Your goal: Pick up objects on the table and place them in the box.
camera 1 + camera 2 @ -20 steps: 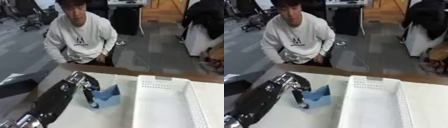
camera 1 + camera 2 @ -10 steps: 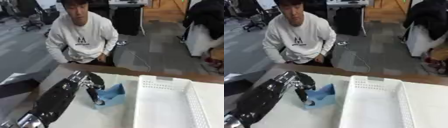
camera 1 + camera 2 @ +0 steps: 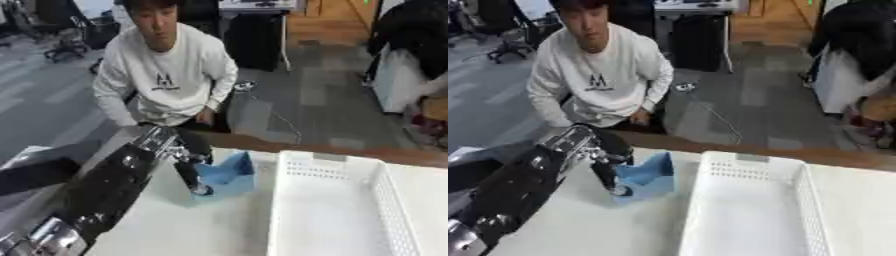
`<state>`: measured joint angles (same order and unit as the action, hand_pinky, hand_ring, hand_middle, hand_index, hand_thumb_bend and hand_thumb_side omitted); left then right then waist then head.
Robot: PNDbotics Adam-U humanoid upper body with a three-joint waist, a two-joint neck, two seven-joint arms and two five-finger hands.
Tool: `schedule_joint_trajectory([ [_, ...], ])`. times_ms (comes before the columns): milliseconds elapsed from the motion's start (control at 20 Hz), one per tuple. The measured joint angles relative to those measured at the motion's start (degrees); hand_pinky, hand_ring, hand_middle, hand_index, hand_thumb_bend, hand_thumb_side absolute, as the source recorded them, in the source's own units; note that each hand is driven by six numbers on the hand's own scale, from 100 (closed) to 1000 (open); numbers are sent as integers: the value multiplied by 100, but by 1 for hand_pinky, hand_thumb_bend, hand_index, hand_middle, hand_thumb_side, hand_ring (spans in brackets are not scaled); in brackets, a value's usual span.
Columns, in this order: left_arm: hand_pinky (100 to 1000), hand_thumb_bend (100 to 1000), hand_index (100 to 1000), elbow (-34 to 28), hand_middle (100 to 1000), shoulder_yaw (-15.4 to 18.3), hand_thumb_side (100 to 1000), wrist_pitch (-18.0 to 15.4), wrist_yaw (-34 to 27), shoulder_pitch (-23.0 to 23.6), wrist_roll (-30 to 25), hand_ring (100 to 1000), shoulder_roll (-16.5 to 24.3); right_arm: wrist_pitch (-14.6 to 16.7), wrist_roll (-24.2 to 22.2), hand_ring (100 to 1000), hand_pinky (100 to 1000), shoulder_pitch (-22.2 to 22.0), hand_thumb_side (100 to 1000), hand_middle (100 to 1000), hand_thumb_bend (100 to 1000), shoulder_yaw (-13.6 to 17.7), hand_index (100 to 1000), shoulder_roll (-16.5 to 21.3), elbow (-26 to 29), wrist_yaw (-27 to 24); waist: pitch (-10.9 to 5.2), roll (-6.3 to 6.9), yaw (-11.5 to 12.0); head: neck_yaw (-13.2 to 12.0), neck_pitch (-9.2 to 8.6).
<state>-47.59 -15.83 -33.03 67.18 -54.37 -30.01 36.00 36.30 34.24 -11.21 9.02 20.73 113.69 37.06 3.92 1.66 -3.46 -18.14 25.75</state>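
Since a second ago, the robot's left hand (image 3: 186,167) has carried the small blue folded box-like thing (image 3: 227,174) a little closer to the big white plastic basket (image 3: 325,210); the whole picture has hardly shifted, so the camera barely moved. On the left, the long black arm with silver joints (image 3: 105,195) reaches across the white table (image 3: 188,230). At its end the left hand points its dark fingers (image 3: 609,179) down, and they are curled onto the left side of the blue thing, pinching it. The blue thing is held low, a little above the table. It is just beside the basket's left wall, still outside it. The basket looks empty. The right hand does not show in either view. The step now seems to be the carry: the blue thing is held but not yet in the box. Next, the hand likely needs to lift it higher than the basket's rim, move it right over the inside, and then let go.
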Motion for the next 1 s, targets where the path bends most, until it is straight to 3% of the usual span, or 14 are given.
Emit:
schedule_joint_trajectory([
  [550,100,158,368,-311,100,-62,864,67,-626,-176,-67,100,79,0,0,290,100,-2,675,225,100,0,361,1,0,-2,-21,4,-19,-49,0],
  [700,100,160,369,-508,100,-183,877,-183,-689,-282,183,100,12,0,0,290,100,-1,675,226,100,0,361,21,0,-9,-22,7,-30,-55,0],
  [1000,100,163,372,-1136,100,-686,899,-1037,-498,-500,1037,100,-243,0,0,291,100,17,674,228,100,-1,361,76,0,-71,-37,41,-113,-117,0],
])
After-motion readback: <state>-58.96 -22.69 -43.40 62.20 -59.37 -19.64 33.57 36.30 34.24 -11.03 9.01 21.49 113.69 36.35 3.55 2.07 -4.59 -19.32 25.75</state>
